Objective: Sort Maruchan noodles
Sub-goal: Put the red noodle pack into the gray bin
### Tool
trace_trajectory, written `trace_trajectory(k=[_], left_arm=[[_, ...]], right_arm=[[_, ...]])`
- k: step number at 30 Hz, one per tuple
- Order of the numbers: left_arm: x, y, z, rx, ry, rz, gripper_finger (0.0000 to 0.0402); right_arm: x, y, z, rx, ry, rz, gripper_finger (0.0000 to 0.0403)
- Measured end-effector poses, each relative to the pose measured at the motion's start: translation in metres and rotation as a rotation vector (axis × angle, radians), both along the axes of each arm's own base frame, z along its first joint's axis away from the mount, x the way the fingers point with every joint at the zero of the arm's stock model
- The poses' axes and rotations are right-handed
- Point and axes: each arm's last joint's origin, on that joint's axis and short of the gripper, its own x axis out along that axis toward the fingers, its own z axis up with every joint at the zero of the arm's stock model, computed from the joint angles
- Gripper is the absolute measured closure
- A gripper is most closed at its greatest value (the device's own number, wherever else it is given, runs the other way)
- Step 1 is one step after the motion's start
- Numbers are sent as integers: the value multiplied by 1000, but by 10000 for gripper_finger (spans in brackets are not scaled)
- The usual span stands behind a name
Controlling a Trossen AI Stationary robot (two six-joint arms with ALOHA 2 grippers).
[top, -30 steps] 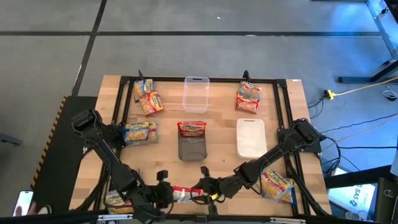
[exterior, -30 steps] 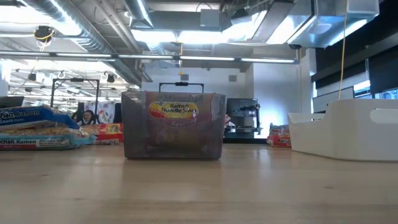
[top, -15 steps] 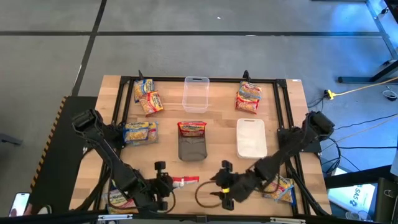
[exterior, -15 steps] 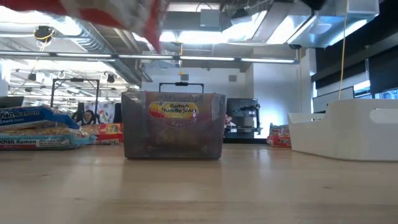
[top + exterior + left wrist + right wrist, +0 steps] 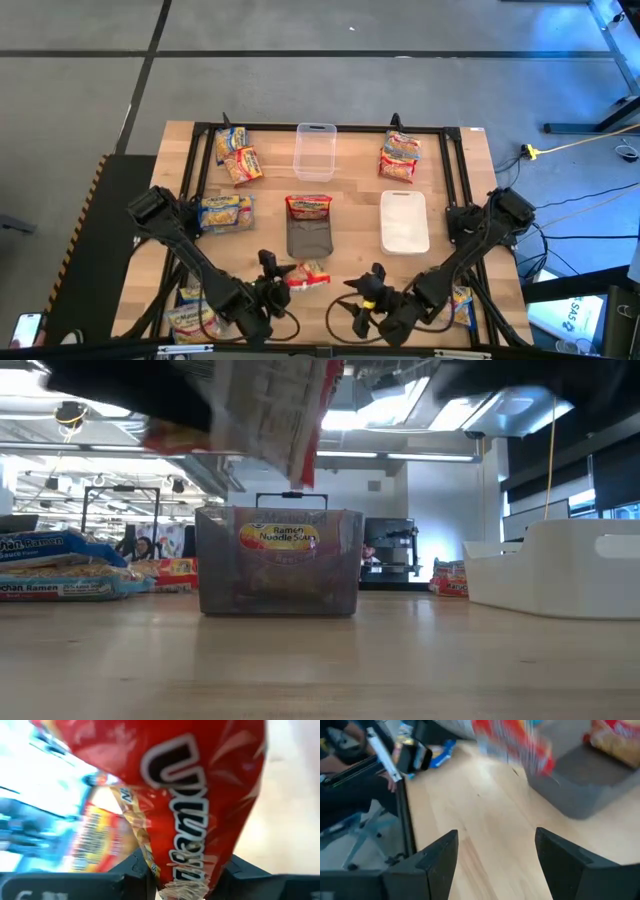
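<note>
Red packet [image 5: 305,277] clamped in left end effector [image 5: 275,283]; right end effector [image 5: 362,300] wide, near front edge.

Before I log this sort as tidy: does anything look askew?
Only the red packet: the left gripper pinches one end, so it hangs tilted above the table. The right gripper is open, empty.

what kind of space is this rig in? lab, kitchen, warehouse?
Looks like an open lab or workshop, not a kitchen. The low view shows exposed ceiling ducts and strip lights. The high view shows a wooden table on bare grey floor with trailing cables.
</note>
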Motion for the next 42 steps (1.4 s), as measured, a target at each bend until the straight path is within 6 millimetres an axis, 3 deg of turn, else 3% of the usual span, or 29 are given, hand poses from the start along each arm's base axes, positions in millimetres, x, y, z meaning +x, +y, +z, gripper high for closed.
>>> trace_trajectory(k=[7, 12, 16, 24, 31, 42], left_arm=[[12, 17, 3, 184, 0, 50, 297], [20, 29, 1, 212, 36, 76, 297], [23, 32, 1, 220, 35, 87, 297], [23, 33, 2, 248, 38, 90, 296], [20, 32, 1, 273, 63, 78, 296], [6, 13, 3, 393, 83, -6, 296]], right_arm=[[-8, -12, -33, 265, -216, -120, 166], [-9, -21, -28, 463, -471, -199, 166], [1, -30, -17, 539, -565, -246, 166], [29, -58, -8, 695, -589, -243, 166], [34, -62, -3, 769, -614, -213, 166], [45, -78, -3, 875, -575, -156, 166]])
